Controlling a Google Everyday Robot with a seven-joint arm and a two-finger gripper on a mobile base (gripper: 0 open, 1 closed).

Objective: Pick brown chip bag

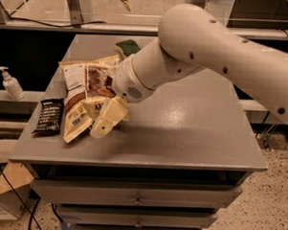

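The brown chip bag (82,92) lies crumpled on the left part of the grey table (181,137). It is cream-yellow with dark brown panels and a white label. My gripper (101,127) reaches in from the upper right on a thick white arm. It sits over the bag's lower right part, its cream fingers pointing down and left. The arm hides part of the bag.
A small flat black bar wrapper (49,115) lies at the table's left edge, left of the bag. A green-and-yellow sponge (128,47) lies at the back, partly behind the arm. A white pump bottle (11,84) stands on a shelf beyond the left edge. Drawers sit below the tabletop.
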